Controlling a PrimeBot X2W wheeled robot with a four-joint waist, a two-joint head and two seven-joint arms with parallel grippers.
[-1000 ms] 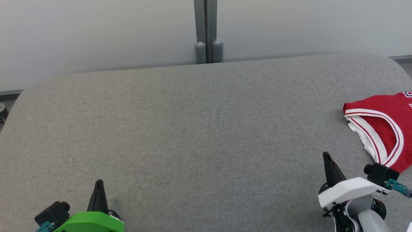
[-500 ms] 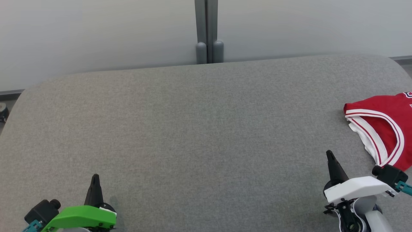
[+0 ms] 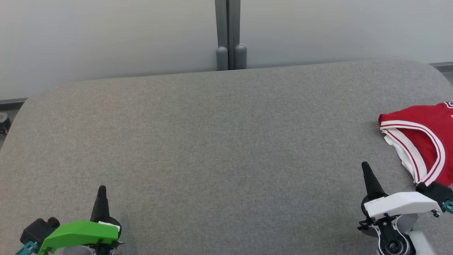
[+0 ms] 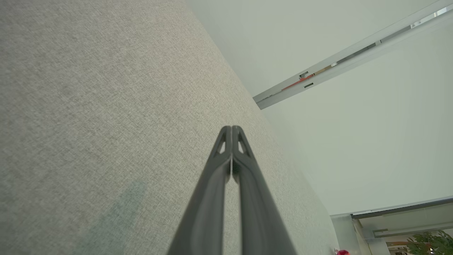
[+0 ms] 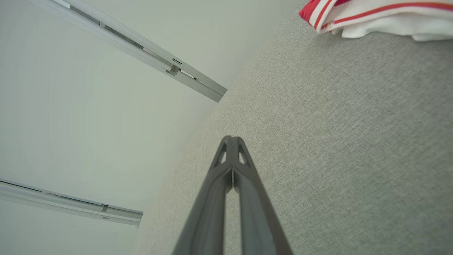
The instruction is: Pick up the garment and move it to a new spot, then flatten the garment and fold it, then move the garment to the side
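Note:
The garment (image 3: pixel 423 136) lies folded on the grey cushioned surface (image 3: pixel 219 141) at the far right, red with a white sleeve and red-and-white striped trim, cut off by the frame edge. The right wrist view shows its striped edge (image 5: pixel 382 14) at the top right. My right gripper (image 3: pixel 365 165) is shut and empty, just left of and nearer than the garment, not touching it. In the right wrist view its fingers (image 5: pixel 231 138) are pressed together over bare fabric. My left gripper (image 3: pixel 102 189) at the lower left is shut and empty too, its fingers closed (image 4: pixel 231 128).
A pale wall with a grey vertical post (image 3: pixel 228 35) runs behind the surface's far edge. The surface's rounded corners curve away at the left and right. A small dark object (image 3: pixel 3 122) sits on the floor at the far left.
Both grippers have drifted outward, the left one to the left and the right one to the right, their tips a little higher in view. The garment has not moved.

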